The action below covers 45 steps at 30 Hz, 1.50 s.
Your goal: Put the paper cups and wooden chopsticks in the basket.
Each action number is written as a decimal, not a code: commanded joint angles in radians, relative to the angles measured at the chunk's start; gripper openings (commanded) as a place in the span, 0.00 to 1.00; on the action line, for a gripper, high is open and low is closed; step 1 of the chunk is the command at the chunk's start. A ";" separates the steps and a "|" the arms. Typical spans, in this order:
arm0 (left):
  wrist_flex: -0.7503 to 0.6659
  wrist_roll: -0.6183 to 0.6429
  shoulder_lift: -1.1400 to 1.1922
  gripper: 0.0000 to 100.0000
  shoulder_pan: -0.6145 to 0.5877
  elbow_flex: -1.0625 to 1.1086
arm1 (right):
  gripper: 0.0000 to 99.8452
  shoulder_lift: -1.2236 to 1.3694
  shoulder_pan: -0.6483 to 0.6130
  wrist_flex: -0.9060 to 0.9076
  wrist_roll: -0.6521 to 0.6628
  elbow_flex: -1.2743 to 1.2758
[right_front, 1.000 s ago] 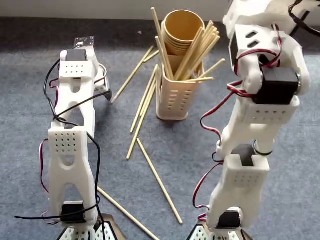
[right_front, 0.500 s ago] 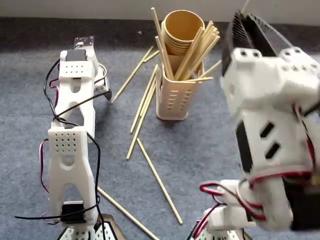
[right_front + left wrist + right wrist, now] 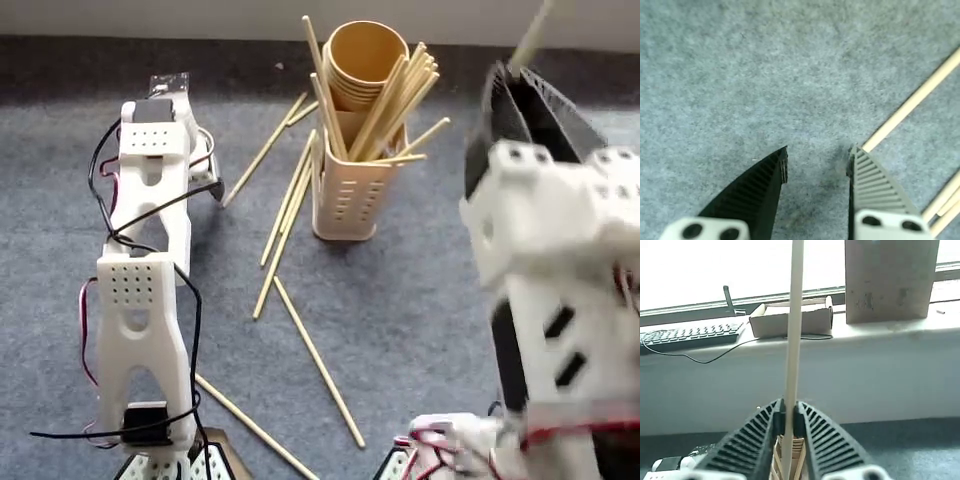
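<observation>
A perforated cream basket (image 3: pixel 345 200) stands on the grey carpet and holds stacked paper cups (image 3: pixel 366 58) and a bundle of wooden chopsticks (image 3: pixel 400 95). My right gripper (image 3: pixel 520 95) is raised high to the right of the basket, shut on one chopstick (image 3: pixel 530 35) that points upward. In the right wrist view that chopstick (image 3: pixel 792 325) stands straight up from the closed gripper (image 3: pixel 789 407), with the basket (image 3: pixel 790 447) below. My left gripper (image 3: pixel 817 160) is open low over bare carpet, a loose chopstick (image 3: pixel 915 100) ending at its pale fingertip (image 3: pixel 860 160). In the high view it (image 3: pixel 214 188) sits left of the basket.
Several loose chopsticks (image 3: pixel 285 215) lie on the carpet left of the basket, and others (image 3: pixel 318 360) lie in front of it, between the arm bases. Beyond the carpet, a white sill carries a keyboard (image 3: pixel 690 334) and a cardboard box (image 3: pixel 790 317).
My right arm has swung up and toward the camera, carrying its chopstick higher and slightly right. The left arm, basket and loose chopsticks stayed still.
</observation>
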 commanded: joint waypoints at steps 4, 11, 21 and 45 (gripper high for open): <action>-0.008 0.006 -0.008 0.22 -0.002 -0.028 | 0.00 -0.414 0.030 -0.067 0.078 0.843; -0.005 0.006 -0.008 0.22 -0.008 -0.027 | 0.00 -0.929 -0.131 -0.843 0.077 1.796; -0.006 0.006 -0.007 0.22 -0.007 -0.027 | 0.00 -0.759 -0.171 -1.630 0.112 2.207; -0.006 -0.009 -0.007 0.22 -0.010 -0.027 | 0.18 -0.231 -0.177 -1.494 0.118 1.874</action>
